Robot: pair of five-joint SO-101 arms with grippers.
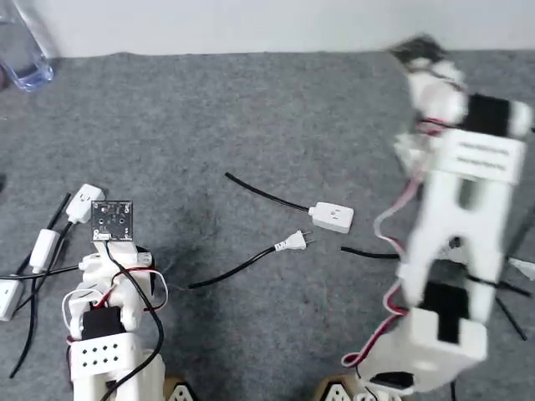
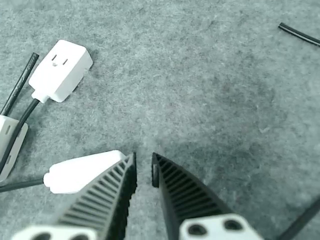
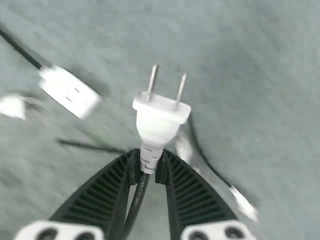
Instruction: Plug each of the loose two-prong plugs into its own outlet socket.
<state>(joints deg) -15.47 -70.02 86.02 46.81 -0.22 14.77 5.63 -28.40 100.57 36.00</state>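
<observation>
High view: grey-carpeted bench (image 1: 251, 109). Left arm (image 1: 113, 309) sits low at the near-left corner, with the left-edge socket (image 1: 84, 203) just beyond it among other cord ends. Mid-bench socket (image 1: 332, 217) lies near the middle, and a loose plug (image 1: 292, 242) rests just nearside of it, apart and not inserted. Right arm (image 1: 456, 209) stands tall over the right edge. Left wrist view: left tool (image 2: 143, 167) shows only a narrow gap and holds nothing. A white cord-end body (image 2: 82, 172) lies against the outside of one jaw (plug or socket, cannot tell), and the left-edge socket (image 2: 61, 70) is further off, slots visible. Right wrist view: right tool (image 3: 147, 165) pinches the held plug (image 3: 160, 120) at its ribbed neck, prongs pointing away, well above the bench. A white socket (image 3: 70, 92) lies off to one side of the prongs, not in line. Risks, as I judge them: the grip is on the neck rather than the body, so the plug may pivot under push-in force. Every socket lies free on the bench and nothing braces one, so it may skid. The trailing cord may drag neighbouring pieces. The prongs may meet the socket face askew.
</observation>
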